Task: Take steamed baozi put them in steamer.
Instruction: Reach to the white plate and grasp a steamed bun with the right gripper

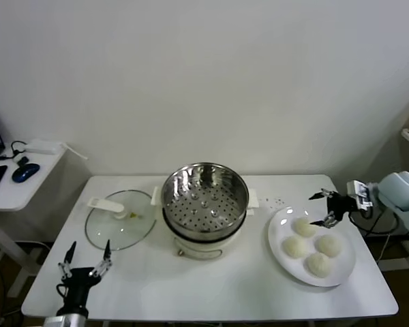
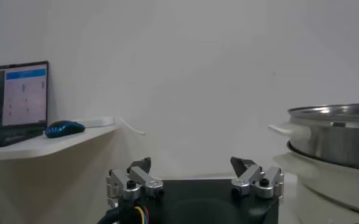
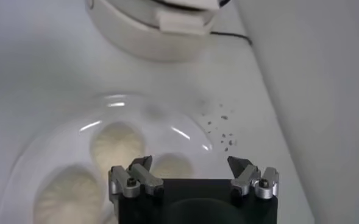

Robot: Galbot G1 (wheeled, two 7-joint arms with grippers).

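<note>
At the lower left of the head frame your left end effector (image 1: 86,262) idles with its fingers spread, nothing between them. Above it lies the flat glass lid (image 1: 120,219). At frame centre the shiny perforated steamer (image 1: 205,194) sits on its cream base. At right, four pleated domed steamed baozi (image 1: 311,246) rest on a white plate (image 1: 281,257); your right end effector (image 1: 322,208) hovers released over the plate's far edge.

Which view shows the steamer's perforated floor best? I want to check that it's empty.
The head view: it looks down into the steamer, showing the whole perforated floor with nothing on it. The left wrist view sees only its outer wall, side-on. The right wrist view catches just the cream base's edge.
</note>
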